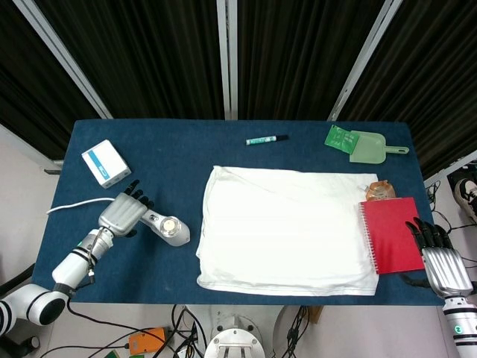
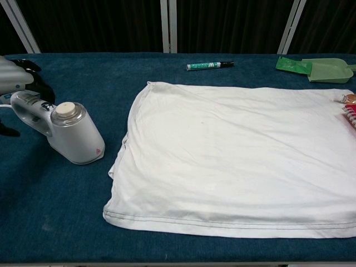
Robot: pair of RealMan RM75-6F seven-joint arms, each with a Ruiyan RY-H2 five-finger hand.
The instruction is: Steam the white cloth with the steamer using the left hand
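The white cloth (image 1: 287, 227) (image 2: 239, 156) lies flat across the middle and right of the blue table. The white handheld steamer (image 1: 167, 227) (image 2: 64, 130) lies on the table left of the cloth, its cord trailing off to the left. My left hand (image 1: 123, 212) (image 2: 16, 78) hovers over the steamer's handle with fingers spread, not closed around it. My right hand (image 1: 440, 257) rests open at the table's right front corner, beside the red notebook; the chest view does not show it.
A white and blue box (image 1: 105, 162) sits at the back left. A green marker (image 1: 266, 139) (image 2: 208, 65) and a green scoop (image 1: 369, 145) (image 2: 325, 69) lie along the far side. A red notebook (image 1: 395, 233) overlaps the cloth's right edge, a small snack packet (image 1: 378, 191) behind it.
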